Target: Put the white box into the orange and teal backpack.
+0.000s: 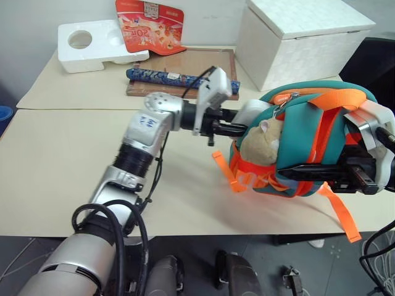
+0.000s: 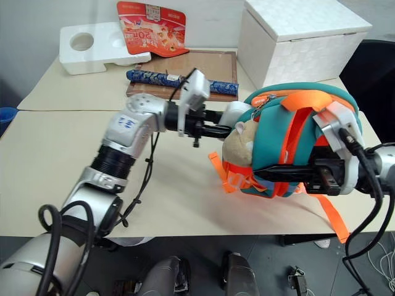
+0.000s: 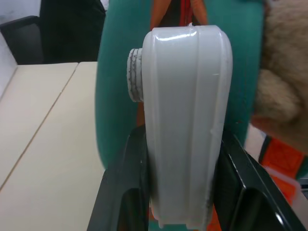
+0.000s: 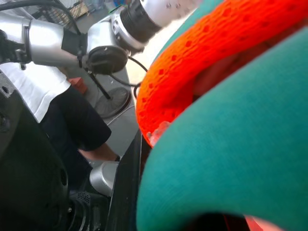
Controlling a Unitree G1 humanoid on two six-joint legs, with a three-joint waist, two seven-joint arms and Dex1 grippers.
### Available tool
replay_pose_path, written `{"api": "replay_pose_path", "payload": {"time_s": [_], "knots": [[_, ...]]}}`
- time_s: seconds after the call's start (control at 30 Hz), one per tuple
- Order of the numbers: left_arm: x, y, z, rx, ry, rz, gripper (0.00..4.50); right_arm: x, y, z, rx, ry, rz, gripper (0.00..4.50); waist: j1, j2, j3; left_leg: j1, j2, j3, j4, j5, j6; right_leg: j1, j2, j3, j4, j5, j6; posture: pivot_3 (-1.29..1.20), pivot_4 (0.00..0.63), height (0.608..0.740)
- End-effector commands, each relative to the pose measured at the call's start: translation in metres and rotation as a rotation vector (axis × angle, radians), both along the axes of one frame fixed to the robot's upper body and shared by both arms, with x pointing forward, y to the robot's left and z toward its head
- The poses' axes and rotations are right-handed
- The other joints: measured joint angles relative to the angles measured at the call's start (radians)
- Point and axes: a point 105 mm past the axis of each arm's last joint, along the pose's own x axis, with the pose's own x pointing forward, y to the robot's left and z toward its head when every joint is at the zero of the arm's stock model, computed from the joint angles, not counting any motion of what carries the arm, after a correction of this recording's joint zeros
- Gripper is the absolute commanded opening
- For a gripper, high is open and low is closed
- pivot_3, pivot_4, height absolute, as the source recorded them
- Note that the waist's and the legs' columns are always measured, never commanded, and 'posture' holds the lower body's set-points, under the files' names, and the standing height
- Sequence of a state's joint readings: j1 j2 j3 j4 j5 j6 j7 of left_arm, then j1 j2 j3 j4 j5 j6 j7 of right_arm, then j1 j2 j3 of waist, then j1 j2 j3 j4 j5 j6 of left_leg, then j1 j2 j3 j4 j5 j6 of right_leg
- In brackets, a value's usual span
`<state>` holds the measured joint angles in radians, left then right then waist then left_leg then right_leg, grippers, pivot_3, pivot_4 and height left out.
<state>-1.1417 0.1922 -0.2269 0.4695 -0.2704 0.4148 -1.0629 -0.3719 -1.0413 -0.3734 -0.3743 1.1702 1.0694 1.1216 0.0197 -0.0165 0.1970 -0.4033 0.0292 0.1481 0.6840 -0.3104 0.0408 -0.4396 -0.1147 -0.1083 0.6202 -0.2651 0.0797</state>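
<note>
My left gripper [image 1: 229,127] is opening around the white box [image 1: 251,111], its black fingers [image 3: 125,183] at both flat sides of the slim case [image 3: 185,120]. The box's far end touches the teal side of the orange and teal backpack [image 1: 308,139], just above the tan plush toy [image 1: 262,140]. The backpack hangs a little above the table, held from the right by my right gripper [image 1: 290,172], which is shut on its lower teal fabric. I cannot see whether the box has entered an opening. Orange straps [image 1: 225,172] dangle down.
At the back of the beige table [image 1: 62,172] stand a large white lidded cube [image 1: 302,37], a white styrofoam block [image 1: 92,43], a red printed pack [image 1: 148,24], and a wooden board [image 1: 185,61] with a dark patterned roll [image 1: 166,76]. A black chair [image 1: 376,61] is at the right.
</note>
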Motion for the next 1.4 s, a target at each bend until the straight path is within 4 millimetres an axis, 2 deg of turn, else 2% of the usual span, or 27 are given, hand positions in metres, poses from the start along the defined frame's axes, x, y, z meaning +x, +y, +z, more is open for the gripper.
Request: {"api": "replay_pose_path", "payload": {"time_s": [0.03, 0.1, 0.17, 0.23, 0.3, 0.4, 0.5, 0.57, 0.7, 0.8, 0.87, 1.03, 1.13, 1.4], "knots": [[-0.002, -0.014, 0.014, -0.028, -0.039, 0.019, 1.99, -0.003, 0.006, 0.002, 0.003, -0.04, 0.006, 0.0, 0.0, 0.0, 0.0, 0.0, 0.0, 0.0, 0.0, 0.0, 0.0, -0.001, 0.0, 0.0, 0.0, 0.0, 0.0, 0.0, 0.15, 0.74], [-0.002, 0.0, 0.017, -0.035, -0.021, 0.027, 2.52, -0.003, 0.005, 0.0, 0.005, -0.039, -0.007, 0.0, -0.001, 0.0, 0.0, 0.0, 0.001, 0.0, 0.0, 0.001, -0.001, -0.001, 0.0, 0.0, 0.001, 0.0, 0.0, 0.0, 0.15, 0.74], [-0.003, 0.027, 0.02, -0.028, -0.015, 0.053, 3.11, -0.004, 0.005, -0.002, 0.013, -0.034, -0.019, 0.0, -0.01, 0.0, 0.0, 0.0, 0.002, 0.0, 0.0, 0.002, -0.002, -0.002, 0.0, 0.0, 0.002, 0.0, -0.001, 0.0, 0.15, 0.74], [-0.005, 0.044, 0.021, -0.015, -0.017, 0.073, 3.75, -0.005, 0.004, -0.003, 0.019, -0.031, -0.027, 0.0, -0.019, 0.0, 0.0, 0.0, 0.003, 0.0, 0.0, 0.003, -0.003, -0.003, 0.0, 0.0, 0.004, 0.0, -0.001, 0.0, 0.15, 0.74], [-0.022, 0.069, 0.025, 0.004, -0.018, 0.024, 4.37, -0.004, 0.004, -0.005, 0.023, -0.028, -0.04, 0.0, -0.021, 0.0, 0.0, 0.0, 0.003, -0.001, 0.0, 0.003, -0.003, -0.003, 0.0, 0.001, 0.005, -0.001, -0.003, 0.0, 0.15, 0.74], [-0.049, 0.09, 0.042, -0.029, 0.023, -0.058, 4.49, -0.003, 0.004, -0.008, 0.028, -0.027, -0.055, 0.0, -0.02, 0.0, 0.0, 0.0, 0.003, -0.001, 0.0, 0.003, -0.003, -0.003, 0.0, 0.001, 0.006, -0.001, -0.003, 0.0, 0.15, 0.74], [-0.071, 0.083, 0.067, -0.115, 0.052, -0.134, 4.49, -0.003, 0.004, -0.008, 0.034, -0.025, -0.057, 0.0, -0.007, 0.0, 0.0, -0.002, 0.0, -0.003, 0.001, 0.004, -0.002, -0.002, 0.0, 0.003, 0.005, -0.001, -0.003, 0.0, 0.15, 0.74], [-0.073, 0.071, 0.071, -0.131, 0.037, -0.122, 4.49, -0.003, 0.004, -0.007, 0.037, -0.025, -0.056, 0.0, 0.005, 0.0, 0.0, -0.002, -0.001, -0.004, 0.002, 0.004, 0.0, 0.0, 0.0, 0.003, 0.004, 0.0, -0.001, 0.0, 0.15, 0.74], [-0.068, 0.047, 0.062, -0.107, 0.003, -0.08, 4.49, -0.002, 0.005, -0.006, 0.042, -0.027, -0.053, 0.0, 0.005, 0.0, 0.0, 0.004, -0.002, -0.006, 0.002, 0.003, 0.001, 0.01, 0.0, 0.003, 0.0, 0.001, 0.001, 0.0, 0.15, 0.74], [-0.061, 0.03, 0.042, -0.043, -0.007, -0.054, 4.49, -0.002, 0.006, -0.004, 0.045, -0.03, -0.048, 0.0, 0.004, 0.0, 0.0, 0.004, -0.001, -0.006, 0.002, 0.003, 0.001, 0.009, 0.0, 0.003, 0.0, 0.001, 0.001, 0.0, 0.15, 0.74], [-0.052, 0.024, 0.032, 0.001, -0.046, -0.014, 4.49, -0.004, 0.006, -0.004, 0.046, -0.03, -0.046, 0.0, 0.003, 0.0, 0.0, 0.005, -0.001, -0.006, 0.001, 0.003, 0.0, 0.009, 0.0, 0.003, 0.0, 0.001, 0.0, 0.0, 0.15, 0.74], [-0.045, 0.015, 0.024, 0.006, -0.024, -0.012, 4.49, -0.007, 0.005, -0.006, 0.056, -0.026, -0.053, 0.0, 0.004, 0.0, 0.0, 0.005, 0.0, -0.005, 0.001, 0.003, 0.0, 0.009, 0.0, 0.003, 0.0, 0.0, 0.0, 0.0, 0.15, 0.74], [-0.041, 0.013, 0.021, 0.005, -0.007, -0.016, 3.91, -0.006, 0.004, -0.007, 0.063, -0.025, -0.067, 0.0, 0.004, 0.0, 0.0, 0.005, -0.001, -0.005, 0.001, 0.003, 0.001, 0.009, 0.0, 0.003, 0.0, 0.0, 0.0, 0.0, 0.15, 0.74], [-0.045, 0.018, 0.024, -0.028, 0.053, -0.054, 1.44, -0.005, 0.002, -0.008, 0.07, -0.031, -0.1, 0.0, 0.004, 0.0, 0.0, 0.005, 0.0, -0.005, 0.001, 0.003, 0.001, 0.009, -0.001, 0.003, 0.0, 0.0, 0.0, 0.0, 0.15, 0.74]]}}
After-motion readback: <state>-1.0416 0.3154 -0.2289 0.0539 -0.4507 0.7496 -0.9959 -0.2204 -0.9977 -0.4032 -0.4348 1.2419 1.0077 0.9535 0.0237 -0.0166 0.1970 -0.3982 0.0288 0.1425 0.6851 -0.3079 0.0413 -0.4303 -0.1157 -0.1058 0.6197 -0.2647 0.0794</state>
